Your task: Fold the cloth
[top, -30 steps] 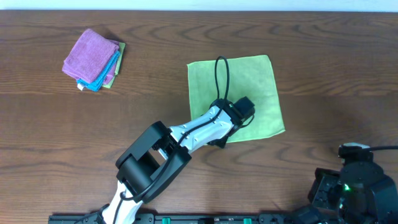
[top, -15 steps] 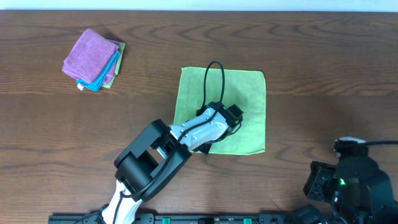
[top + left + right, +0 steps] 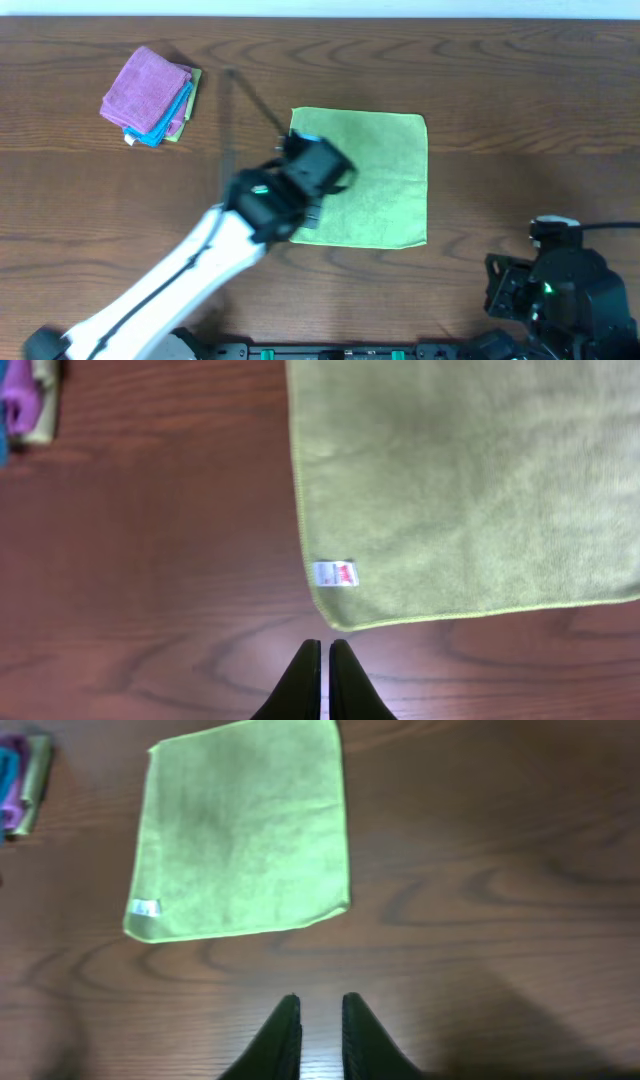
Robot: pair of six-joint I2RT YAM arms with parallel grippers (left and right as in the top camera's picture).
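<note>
The lime-green cloth lies flat and unfolded on the table. It also shows in the left wrist view and the right wrist view. Its small white label sits near one corner. My left gripper is shut and empty, hovering over bare wood just off that corner; in the overhead view the left gripper is blurred above the cloth's left part. My right gripper is empty with its fingers narrowly apart, over bare table well short of the cloth, at the front right.
A stack of folded cloths, purple on top with blue and green beneath, sits at the back left. Its edge shows in the left wrist view. The right arm's base stands at the front right.
The cloth slid left and squared up under the left gripper. The left gripper then lifted off it and swung left. The right arm shifted slightly left.
</note>
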